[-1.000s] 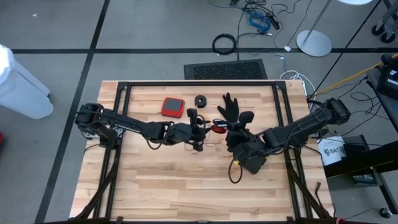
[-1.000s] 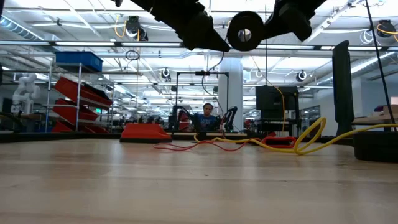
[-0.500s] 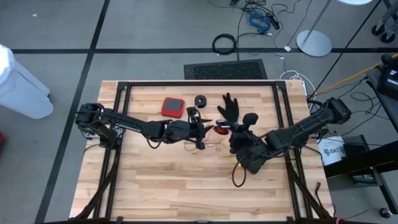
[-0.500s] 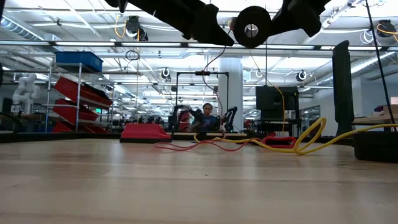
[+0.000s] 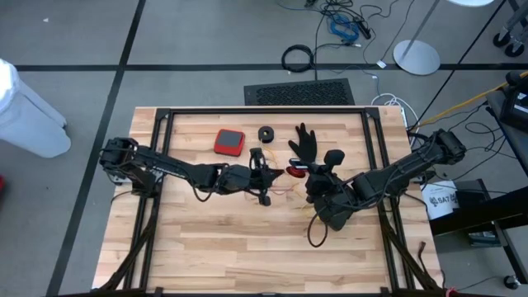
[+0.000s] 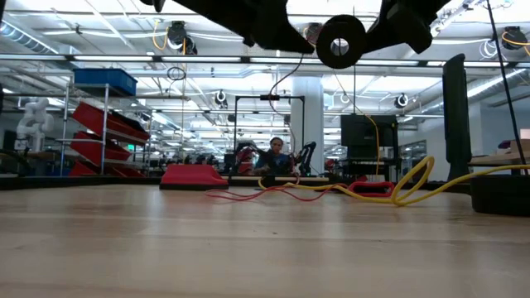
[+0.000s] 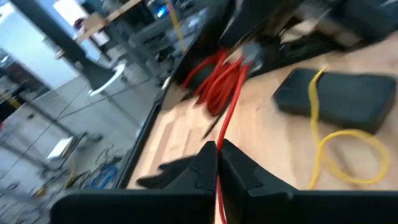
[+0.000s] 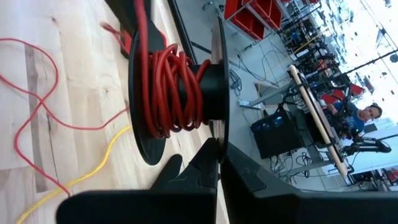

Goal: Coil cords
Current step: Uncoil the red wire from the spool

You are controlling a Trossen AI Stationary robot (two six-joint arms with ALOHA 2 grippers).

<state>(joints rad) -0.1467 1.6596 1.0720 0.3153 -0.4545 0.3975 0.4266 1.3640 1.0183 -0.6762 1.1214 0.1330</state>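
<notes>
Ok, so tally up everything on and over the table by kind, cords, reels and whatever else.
Cords: 2, red-orange cord and yellow cord
Black reels: 2, held reel and lying reel
Black glove: 1
Red square pad: 1
Total: 6

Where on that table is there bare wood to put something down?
The near half of the table, below both arms, is bare apart from a yellow cord loop. The far middle is crowded: red pad, black glove, small reel, both hands.
</notes>
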